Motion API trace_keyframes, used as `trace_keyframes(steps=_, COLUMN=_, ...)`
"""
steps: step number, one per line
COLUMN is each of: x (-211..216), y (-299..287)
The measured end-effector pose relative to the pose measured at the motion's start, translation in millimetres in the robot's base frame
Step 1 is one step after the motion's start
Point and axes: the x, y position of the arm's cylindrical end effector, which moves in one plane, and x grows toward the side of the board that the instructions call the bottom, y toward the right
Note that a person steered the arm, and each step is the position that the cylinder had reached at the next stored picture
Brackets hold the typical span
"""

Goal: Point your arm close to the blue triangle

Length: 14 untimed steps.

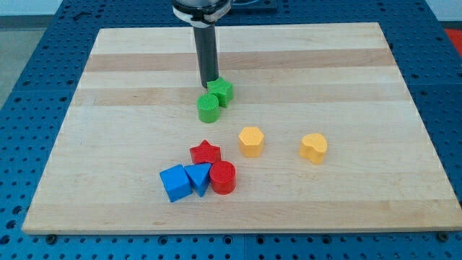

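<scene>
You are looking at a pale wooden board (pixel 346 65) resting on a blue perforated table (pixel 36 65), which frames it on all sides. The arm has no claw to spread or press together: it ends in a dark rod (pixel 208 50) descending from the view's top, and my tip (pixel 209 84) sits just beside the green star (pixel 221 92), at its upper left, with the green cylinder (pixel 208 108) just below. The blue triangle (pixel 198 176) lies well apart from my tip, toward the view's bottom, wedged between the blue cube (pixel 175 183) and the red cylinder (pixel 222 178), beneath the red star (pixel 206 152). To the right you find a yellow hexagon (pixel 251 141) and a yellow heart (pixel 313 147).
</scene>
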Motion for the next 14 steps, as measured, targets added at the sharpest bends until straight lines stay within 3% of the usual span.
trace_keyframes(steps=2, x=-0.1, y=105.8)
trace_keyframes(steps=4, x=28.8, y=109.1)
trace_keyframes(steps=5, x=27.4, y=162.8)
trace_keyframes(steps=6, x=42.1, y=284.4)
trace_keyframes(steps=7, x=78.8, y=370.5)
trace_keyframes(steps=8, x=105.7, y=395.3)
trace_keyframes(steps=10, x=146.7, y=395.2)
trace_keyframes(steps=11, x=229.7, y=394.3)
trace_keyframes(steps=12, x=259.0, y=381.5)
trace_keyframes(steps=14, x=260.2, y=329.9)
